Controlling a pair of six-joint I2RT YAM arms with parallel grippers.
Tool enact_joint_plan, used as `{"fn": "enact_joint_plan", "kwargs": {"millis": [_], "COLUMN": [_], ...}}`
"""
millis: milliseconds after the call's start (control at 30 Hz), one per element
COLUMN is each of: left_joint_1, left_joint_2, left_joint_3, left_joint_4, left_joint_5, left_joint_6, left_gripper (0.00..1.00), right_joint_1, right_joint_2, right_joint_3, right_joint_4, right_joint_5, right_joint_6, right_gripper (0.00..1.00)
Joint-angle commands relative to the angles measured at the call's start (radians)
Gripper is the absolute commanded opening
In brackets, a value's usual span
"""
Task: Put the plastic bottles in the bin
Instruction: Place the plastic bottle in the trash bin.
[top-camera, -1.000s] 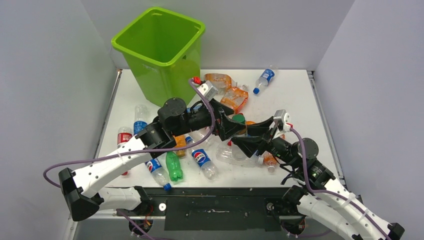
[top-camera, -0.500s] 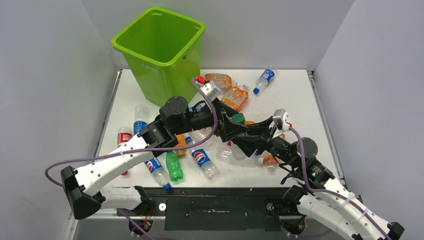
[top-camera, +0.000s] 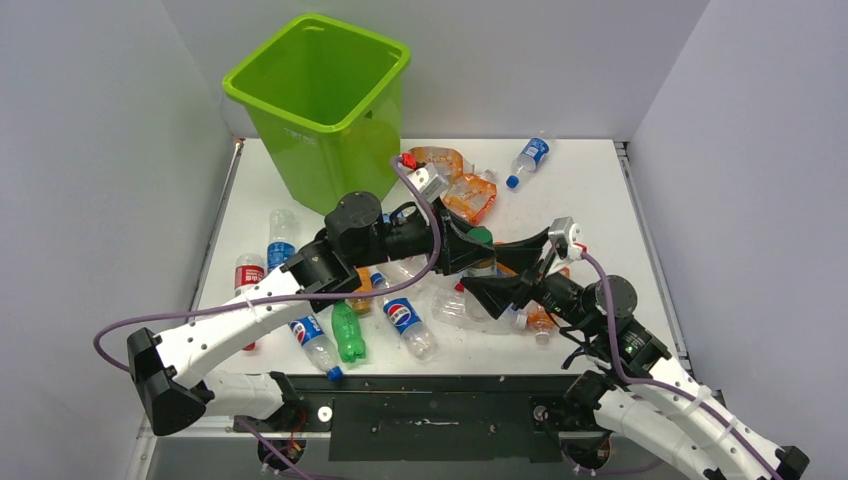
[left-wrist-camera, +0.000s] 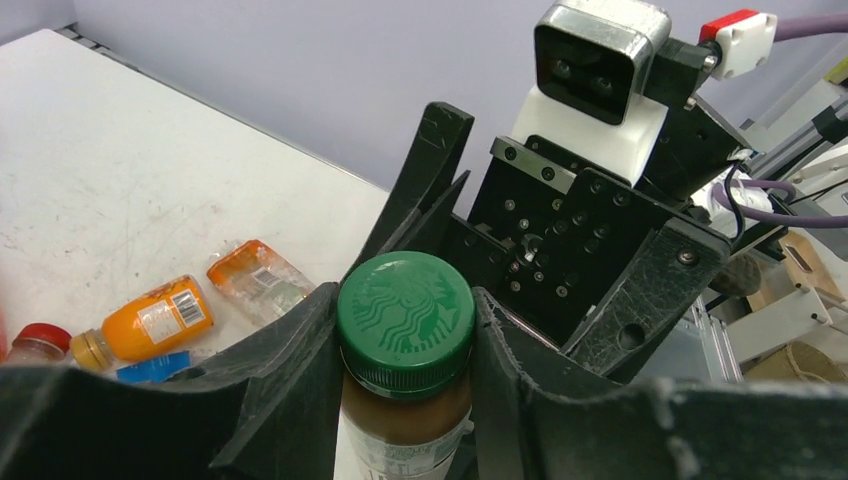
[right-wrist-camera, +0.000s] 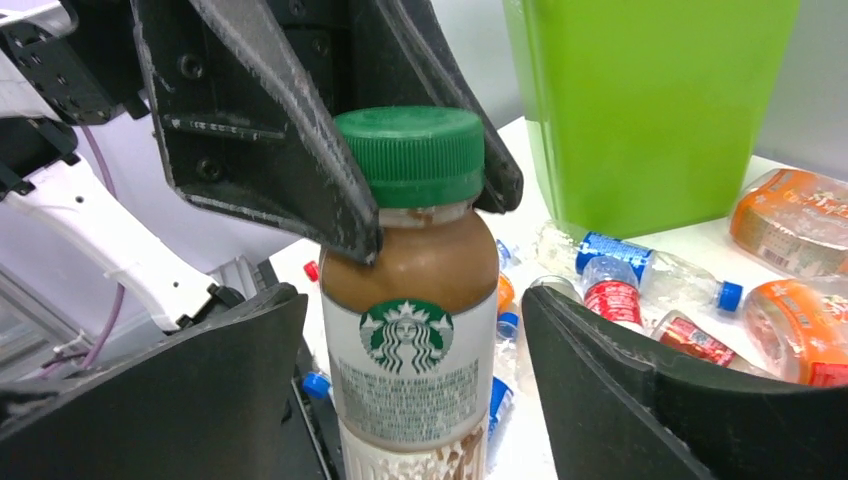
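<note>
Bin (top-camera: 325, 150) stands beyond the left gripper (left-wrist-camera: 405, 330), off to its left. Loose bottles (top-camera: 405, 322) lie under both grippers. Left gripper pinches a full coffee bottle (right-wrist-camera: 412, 300) by its green cap (left-wrist-camera: 405, 300). Right gripper (right-wrist-camera: 410, 375) gapes wide around the body, not touching. Likely heavy, stiff, smooth, so mid-body looks the surer hold.

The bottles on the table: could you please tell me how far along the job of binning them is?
Done: nothing visible; the part of the bin seen from above shows no bottle. In hand: the left gripper is clamped on the green cap of a coffee bottle, the right gripper open around its body. Left: many bottles lie on the table.
</note>
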Motion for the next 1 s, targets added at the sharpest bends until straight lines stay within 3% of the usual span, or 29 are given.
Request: {"fn": "enact_joint_plan", "kwargs": {"millis": [0, 33, 67, 333, 633, 700, 833, 967], "left_joint_1": [-0.011, -0.009, -0.008, 0.137, 0.238, 0.282, 0.413, 0.489], "left_joint_2": [-0.016, -0.028, -0.039, -0.119, -0.045, 0.009, 0.148, 0.282], "left_joint_3": [0.041, 0.043, 0.051, 0.171, 0.461, 0.534, 0.678, 0.771], "left_joint_4": [0.026, 0.017, 0.007, -0.004, 0.040, 0.039, -0.002, 0.003], "left_joint_5": [-0.028, -0.057, -0.094, -0.276, -0.762, -0.798, -0.790, -0.770], "left_joint_6": [0.019, 0.034, 0.049, 0.099, 0.531, 0.599, 0.586, 0.599], "left_gripper": [0.00, 0.00, 0.00, 0.00, 0.00, 0.00, 0.00, 0.00], "right_joint_1": [0.006, 0.006, 0.007, 0.006, 0.007, 0.007, 0.006, 0.006], "right_joint_2": [0.010, 0.006, 0.003, -0.034, -0.268, -0.286, -0.275, -0.261], "right_joint_3": [0.075, 0.091, 0.109, 0.258, 0.103, 0.086, 0.084, 0.074], "right_joint_4": [-0.001, -0.020, -0.043, -0.247, -0.315, -0.343, -0.415, -0.436], "right_joint_5": [0.024, 0.032, 0.042, 0.069, 0.502, 0.579, 0.719, 0.746], "right_joint_6": [0.022, 0.026, 0.028, 0.003, 0.007, 0.022, 0.045, 0.060], "right_gripper": [0.99, 0.91, 0.90, 0.90, 0.90, 0.90, 0.90, 0.90]}}
